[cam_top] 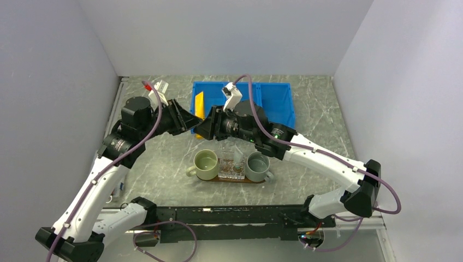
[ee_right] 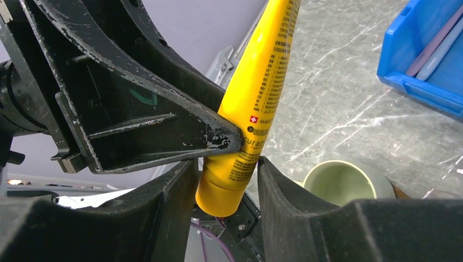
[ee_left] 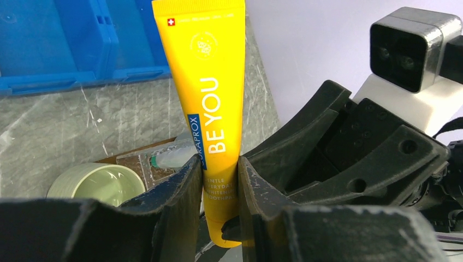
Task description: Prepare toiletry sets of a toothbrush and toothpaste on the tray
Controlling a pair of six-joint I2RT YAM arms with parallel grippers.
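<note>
Top external view: the two arms meet in the air in front of the blue bin point(cam_top: 275, 109), just before its near left corner. The left tool point(cam_top: 192, 122) pinches the yellow tube point(cam_top: 200, 103) a little above the cap. The tube stands almost upright, with the cap down and the flat end up, and it rises in front of the bin's left part. The right tool point(cam_top: 206, 129) comes from the other side. Its fingers point(ee_right: 164, 218) stand around the cap end of the same tube, below the fingers of the left tool. They are very close to the tube, but I cannot tell if they already press on it.

The tray point(cam_top: 240, 180) lies on the table point(cam_top: 322, 120) on the near side of the bin, apart from it. On the tray stand a green mug point(cam_top: 206, 164) and a grey mug point(cam_top: 257, 166), with a small clear holder point(cam_top: 232, 168) between them. A white tube with a teal end point(ee_left: 173, 155) stands in the holder, partly hidden behind the yellow tube.

In the right wrist view, a pinkish toothbrush point(ee_right: 434, 42) and a pale grey toothbrush point(ee_right: 443, 54) lie side by side inside the bin.
</note>
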